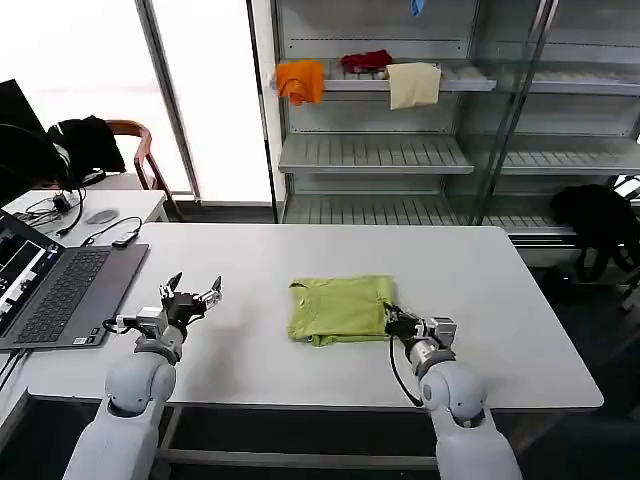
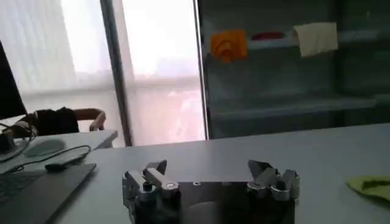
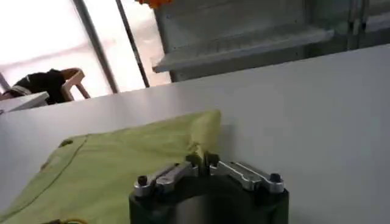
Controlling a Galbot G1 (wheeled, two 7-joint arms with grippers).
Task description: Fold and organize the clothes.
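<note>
**One pincer on the shirt, right edge**

Shirt point(image 1: 341, 309) lies mid-worktop point(image 1: 500, 290), already folded to a compact block, long axis roughly left-right. Right pincer point(image 1: 392, 322) sits at its near-right corner, tips clenched on the cloth edge; the right wrist view shows the fingers point(image 3: 183, 170) pinching the hem there, the rest of the shirt spreading away from it. Left pincer point(image 1: 192, 293) hovers released, well apart on the shirt's left, beside the laptop point(image 1: 60, 290). Judgement: right arm is the nearer one, and it likely lets go next, leaving the shirt in place. Risk: thin grip slipping off.
</note>
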